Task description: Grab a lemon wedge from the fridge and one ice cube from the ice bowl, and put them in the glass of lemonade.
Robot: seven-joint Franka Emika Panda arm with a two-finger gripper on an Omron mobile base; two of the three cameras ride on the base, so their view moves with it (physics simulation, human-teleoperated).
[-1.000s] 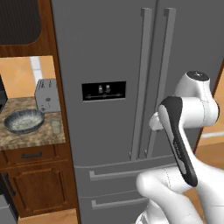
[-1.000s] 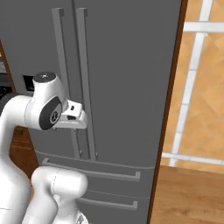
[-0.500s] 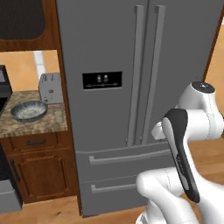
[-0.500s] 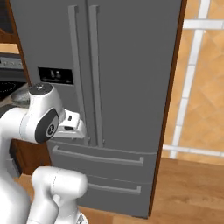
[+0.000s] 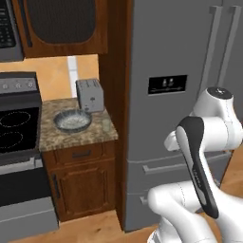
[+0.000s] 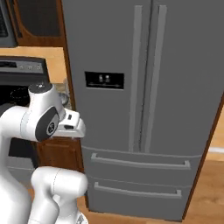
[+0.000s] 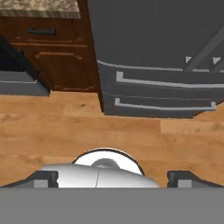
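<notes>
A simulated kitchen with a wooden floor [image 7: 78,127] is being viewed from the driving base. A short granite desk [image 5: 76,135] is sitting between a black stove [image 5: 16,118] and the fridge [image 6: 148,87], over a wooden cabinet [image 5: 80,182].

The fridge is being shown with both upper doors and both lower drawers shut (no gap is visible along the bar handles), so the lemon wedge inside is not being seen. The ice bowl [image 5: 72,120] is resting on the desk, just in front of the grey toaster [image 5: 90,95]. A small pale object near the desk's right front edge is being taken, tentatively, as the glass of lemonade [image 5: 105,126]; it is too small to tell for certain.

The gripper [image 7: 112,177] is being held low, looking down at the floor and the fridge drawers. Its fingers [image 7: 43,178] are being kept spread wide at the two bottom corners of the hand view, with nothing between them.

Progress judgement: nothing of the task is being counted as done. The fridge is yet to be opened, the wedge and one ice cube are yet to be fetched, and both are yet to be dropped into the glass.
</notes>
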